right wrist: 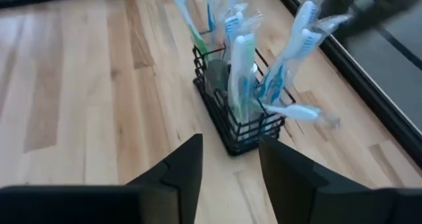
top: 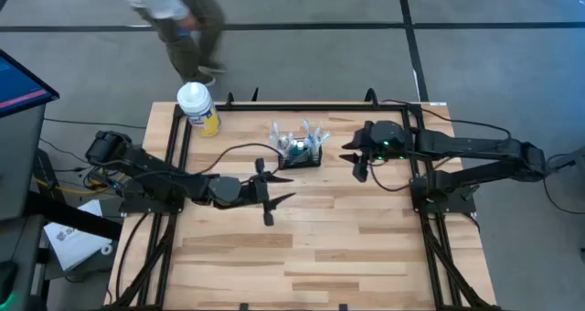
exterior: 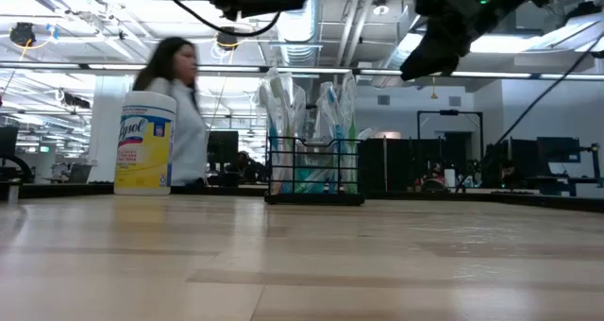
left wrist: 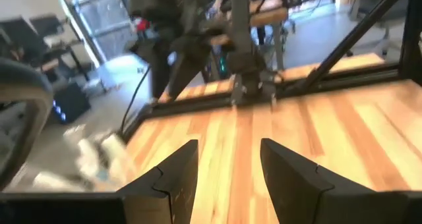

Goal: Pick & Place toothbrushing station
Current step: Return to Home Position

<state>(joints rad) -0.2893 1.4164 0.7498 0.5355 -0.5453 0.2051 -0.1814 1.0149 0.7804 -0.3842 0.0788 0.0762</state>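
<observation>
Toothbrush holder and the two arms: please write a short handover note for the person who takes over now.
Left gripper: open, empty, raised over the middle of the table.
Right gripper: open, empty, raised just beside the holder.
Holder: upright near the table's far edge, several toothbrushes standing in it.
Done: no toothbrush lies loose on the table.
Remaining: probably only parking both arms.

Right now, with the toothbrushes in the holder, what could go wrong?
The open right gripper hangs close beside the black mesh holder; a low swing could clip the toothbrushes leaning out over its rim and tip it. A person walks just beyond the table, maybe within reach. The left gripper is moving, open, over mid-table.
</observation>
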